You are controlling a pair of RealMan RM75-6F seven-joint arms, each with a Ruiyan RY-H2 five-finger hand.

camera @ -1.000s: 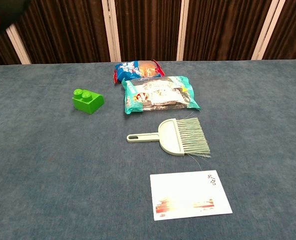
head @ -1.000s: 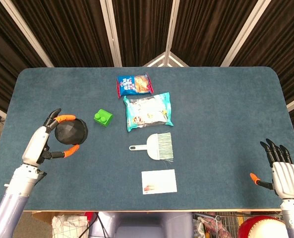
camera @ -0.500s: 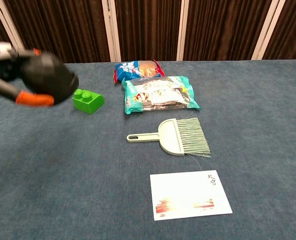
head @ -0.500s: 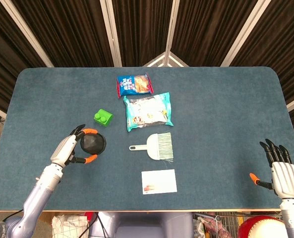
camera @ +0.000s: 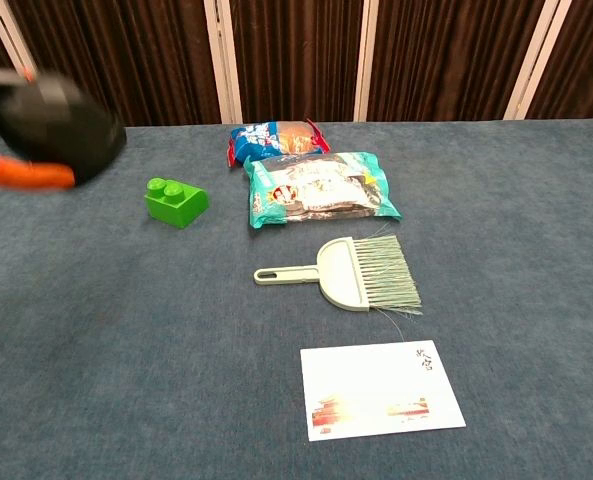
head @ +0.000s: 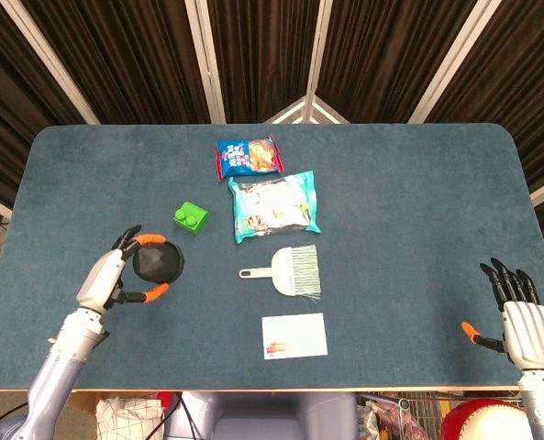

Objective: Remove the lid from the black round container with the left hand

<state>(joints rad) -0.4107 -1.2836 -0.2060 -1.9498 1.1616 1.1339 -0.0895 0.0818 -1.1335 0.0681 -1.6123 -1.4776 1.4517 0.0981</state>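
My left hand (head: pixel 109 280) grips a black round container (head: pixel 158 264) between its orange-tipped thumb and fingers, over the left part of the blue table (head: pixel 409 202). In the chest view the container (camera: pixel 61 125) shows blurred at the upper left, lifted off the table. I cannot tell its lid apart from its body. My right hand (head: pixel 525 323) hangs at the table's near right edge with its fingers spread and nothing in it.
A green brick (head: pixel 191 217) lies just beyond the container. Past it are a blue snack bag (head: pixel 248 157) and a teal bag (head: pixel 275 205). A small white brush (head: pixel 288 269) and a white card (head: pixel 294 335) lie mid-table.
My left hand carried the black container rightward toward the middle of the table, then drew it back a little to the left. The right hand stayed put.
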